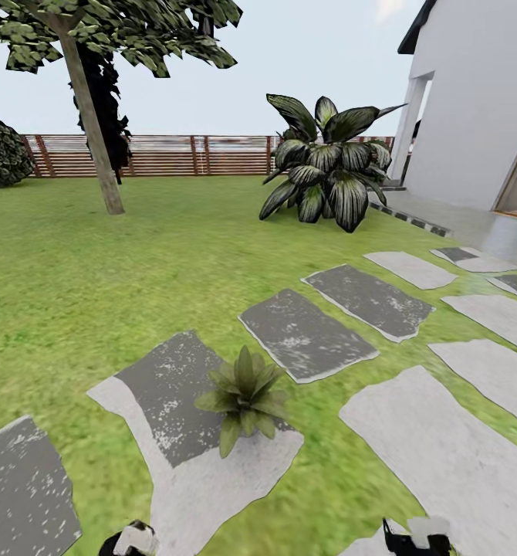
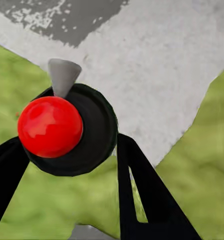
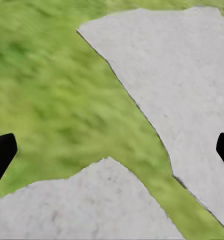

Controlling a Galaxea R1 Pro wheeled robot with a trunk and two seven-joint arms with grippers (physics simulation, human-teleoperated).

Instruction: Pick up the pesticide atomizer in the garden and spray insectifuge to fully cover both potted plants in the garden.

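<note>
Left gripper (image 2: pixel 66 155) pinches the pesticide atomizer (image 2: pixel 66 130) above a stepping stone (image 2: pixel 157 65). Right gripper (image 3: pixel 112 150) hangs spread. One potted plant (image 1: pixel 244 394) sits near

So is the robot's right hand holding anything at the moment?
No, the right hand has its two fingers spread far apart, with just grass and stepping stones between them.

1. A tree (image 1: pixel 89 116) with a leaning grey trunk stands at the upper left of the head view, its dark foliage across the top edge.
2. A big dark glossy-leaved shrub (image 1: pixel 328 166) sits on the grass right of centre, near the top.
3. A white house wall (image 1: pixel 474 93) fills the upper right corner.
4. A rounded dark bush (image 1: pixel 0 150) shows at the far left edge.
5. Pale sky (image 1: pixel 289 54) lies above.
</note>
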